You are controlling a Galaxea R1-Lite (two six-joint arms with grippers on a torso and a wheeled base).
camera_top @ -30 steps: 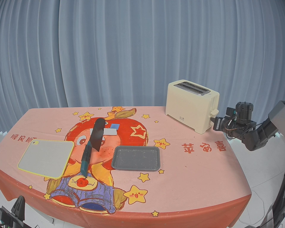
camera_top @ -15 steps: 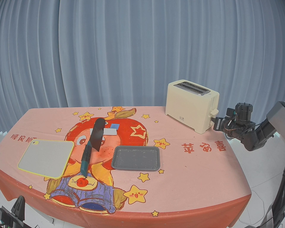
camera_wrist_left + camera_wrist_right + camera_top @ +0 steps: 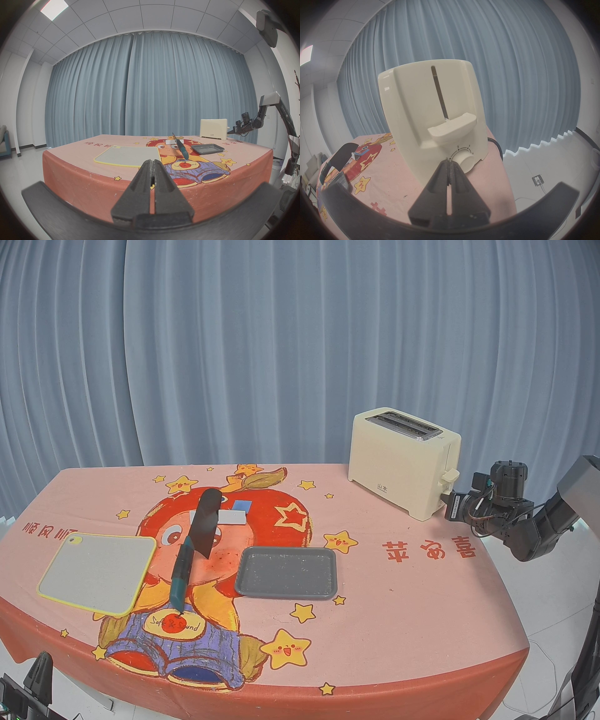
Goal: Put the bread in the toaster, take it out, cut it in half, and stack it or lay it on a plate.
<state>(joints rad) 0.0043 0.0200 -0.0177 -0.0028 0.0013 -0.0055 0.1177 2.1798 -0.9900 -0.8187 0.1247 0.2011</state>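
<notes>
Head view: the right tool (image 3: pixel 445 497) is seen with its fingers pressed together and nothing pinched. Its tip is held just beside the end face of the cream plastic two-slot toaster (image 3: pixel 400 462), directly under the cream push-down lever (image 3: pixel 451 476). In the right wrist view the lever is found at the lower end of its vertical track, just above the tool's tip, and the round cream numbered dial (image 3: pixel 464 160) is placed right beside that tip. The toaster is set at the counter's (image 3: pixel 400 609) far right corner, so the right tool is held over the right edge, with open floor behind it. To this tool's left a wide bare stretch of pink printed cloth is left before the dark grey rectangular tray (image 3: pixel 286 573). Beyond the tray are laid the black-bladed knife with a teal handle (image 3: pixel 187 549) and, touching its blade, a small white rectangular block (image 3: pixel 232 517). Farthest from the right tool, near the left edge, the white cutting board with a yellow rim (image 3: pixel 97 572) is laid flat.

The left tool (image 3: pixel 152 163) is likewise shut on nothing, held off the counter before its near left corner, with free room around it.
</notes>
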